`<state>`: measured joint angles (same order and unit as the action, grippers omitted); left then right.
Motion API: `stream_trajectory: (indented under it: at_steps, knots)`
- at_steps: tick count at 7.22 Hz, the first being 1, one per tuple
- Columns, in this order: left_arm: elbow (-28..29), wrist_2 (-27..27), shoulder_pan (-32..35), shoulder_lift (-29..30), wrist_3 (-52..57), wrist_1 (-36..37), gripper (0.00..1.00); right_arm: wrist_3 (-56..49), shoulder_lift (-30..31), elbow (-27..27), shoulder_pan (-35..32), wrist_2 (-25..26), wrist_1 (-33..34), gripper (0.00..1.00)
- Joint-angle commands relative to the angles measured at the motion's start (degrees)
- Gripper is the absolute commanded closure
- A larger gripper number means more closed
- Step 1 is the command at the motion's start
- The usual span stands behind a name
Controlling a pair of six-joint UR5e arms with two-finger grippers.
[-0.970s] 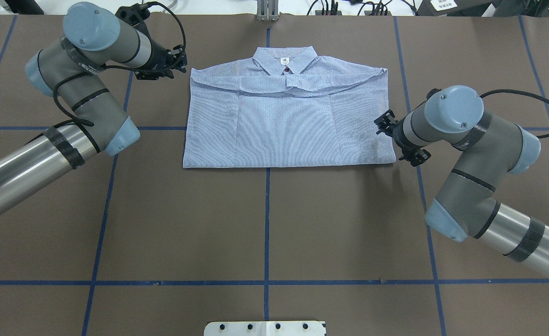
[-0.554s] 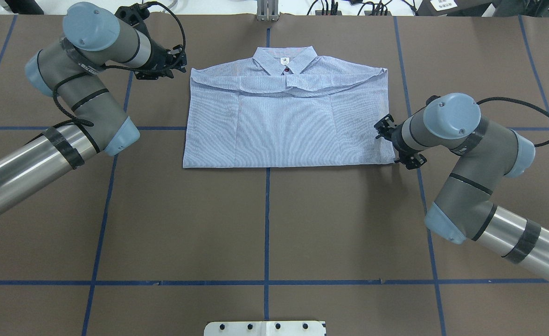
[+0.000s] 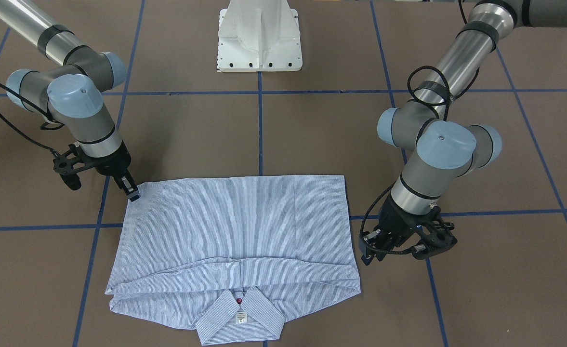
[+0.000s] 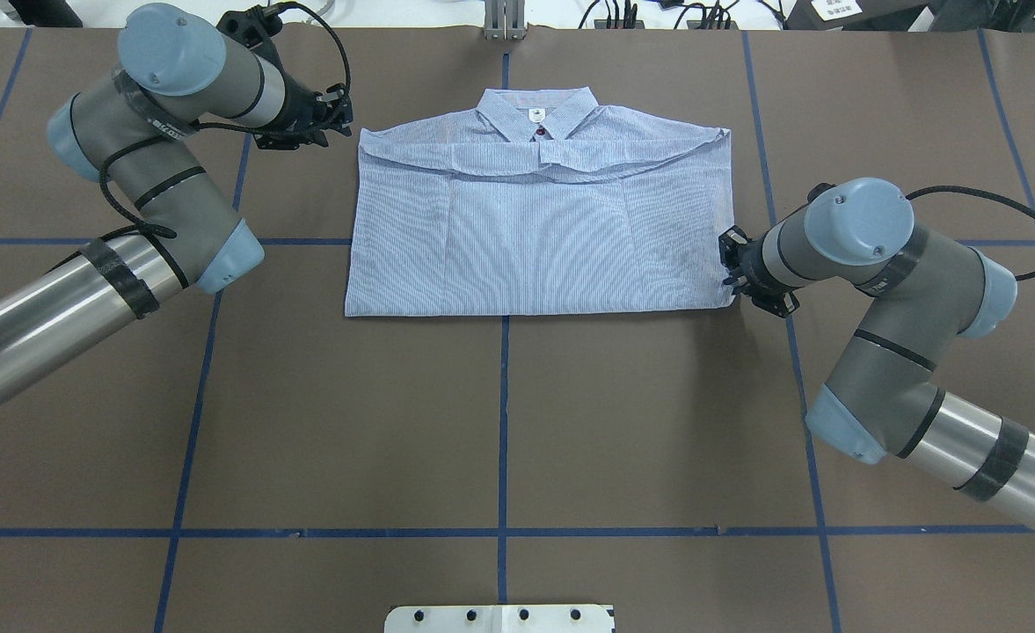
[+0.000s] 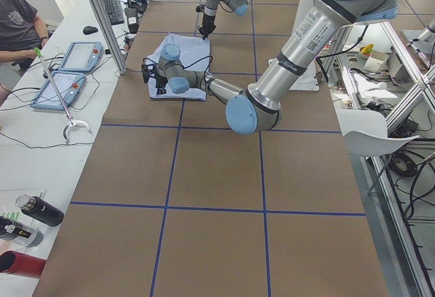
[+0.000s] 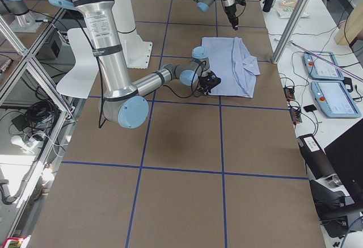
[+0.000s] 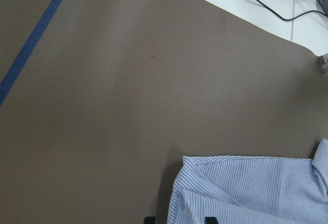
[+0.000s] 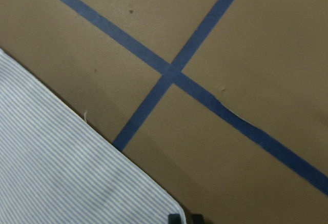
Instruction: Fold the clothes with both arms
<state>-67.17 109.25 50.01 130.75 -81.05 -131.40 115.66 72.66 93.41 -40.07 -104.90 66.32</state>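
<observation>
The striped shirt (image 4: 539,237) lies folded into a rectangle, collar at the far edge, and also shows in the front view (image 3: 235,226). My left gripper (image 4: 341,117) hovers beside the shirt's far-left corner. In the left wrist view its fingertips (image 7: 148,219) stand apart with the shirt's corner (image 7: 205,193) between them, so it is open. My right gripper (image 3: 134,193) is down at the near-right hem corner. In the right wrist view its fingertips (image 8: 174,218) are close together at the shirt's corner (image 8: 154,193), seemingly pinching it.
The brown table mat carries blue tape grid lines (image 4: 504,422). The white pedestal base (image 3: 260,38) stands at the robot's side. A metal post (image 4: 504,22) and cables sit at the far edge. Tablets (image 5: 68,73) and an operator are on the side bench.
My right gripper moved in and down onto the shirt's near-right corner, and that corner shifted slightly inward. The left arm has not moved.
</observation>
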Motion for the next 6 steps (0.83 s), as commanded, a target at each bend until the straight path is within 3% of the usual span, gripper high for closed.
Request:
stream_trajectory:
  at_steps: [1, 3, 6]
  knots:
    - [-0.2, 0.0, 0.0, -0.1, -0.3, 0.0, 0.57, -0.1, 3.2, 4.5, 0.5, -0.3, 0.2, 1.0]
    - [-1.2, 0.2, 0.0, -0.1, -0.3, 0.1, 0.57, 0.0, 4.9, 9.5, 2.6, -0.6, 1.6, 1.0]
    - [-7.0, 1.0, -0.3, -2.8, -0.2, 0.0, 0.57, 0.0, 13.8, 30.2, 14.5, -3.4, 15.1, 1.0]
